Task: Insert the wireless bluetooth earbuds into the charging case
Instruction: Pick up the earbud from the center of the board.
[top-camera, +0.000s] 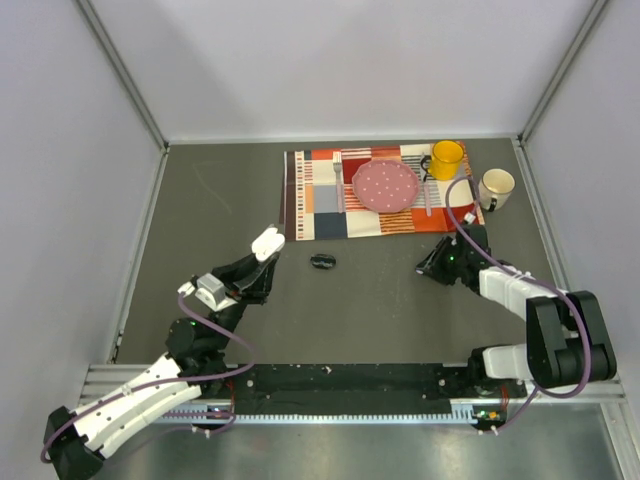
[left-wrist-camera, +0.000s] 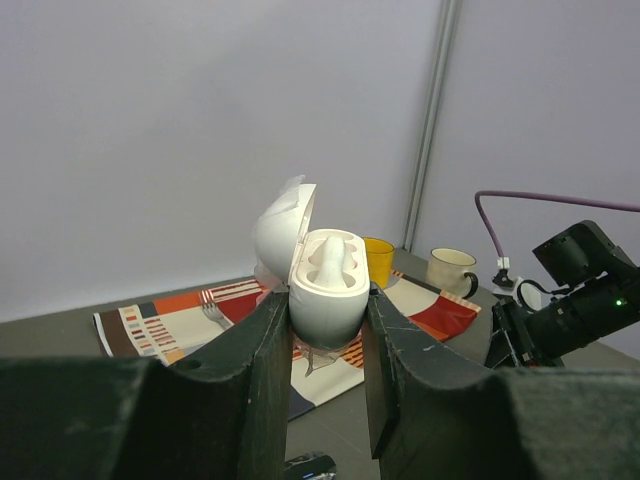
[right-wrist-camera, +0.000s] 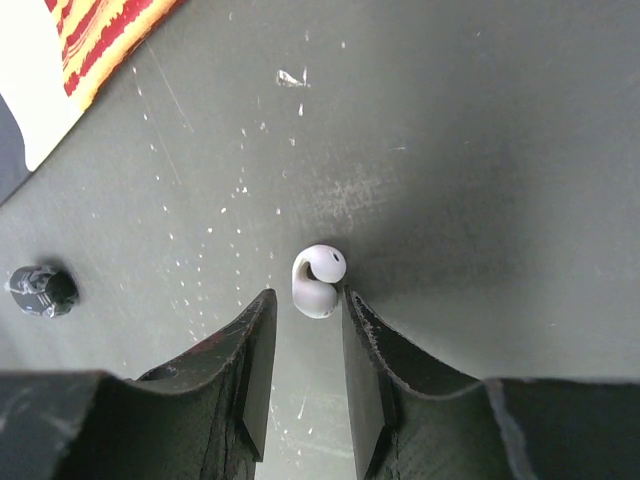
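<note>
My left gripper (left-wrist-camera: 328, 302) is shut on the lower body of a white charging case (left-wrist-camera: 327, 268), held up off the table. Its lid (left-wrist-camera: 284, 224) is hinged open to the left and the moulded wells face up. From above, the case (top-camera: 268, 242) sits at the tip of the left gripper (top-camera: 262, 260). One white earbud (right-wrist-camera: 318, 282) lies on the dark table right at the tips of my right gripper (right-wrist-camera: 305, 298). Those jaws stand a little apart and nothing is pinched between them. The top view shows the right gripper (top-camera: 432, 265) low over the table, hiding that earbud.
A black oval pod (top-camera: 323, 261) lies on the table between the arms and shows small in the right wrist view (right-wrist-camera: 42, 290). Behind is a patchwork placemat (top-camera: 320, 205) with a pink plate (top-camera: 385, 186), fork (top-camera: 339, 180) and yellow mug (top-camera: 446, 158). A white mug (top-camera: 496, 187) stands beside it.
</note>
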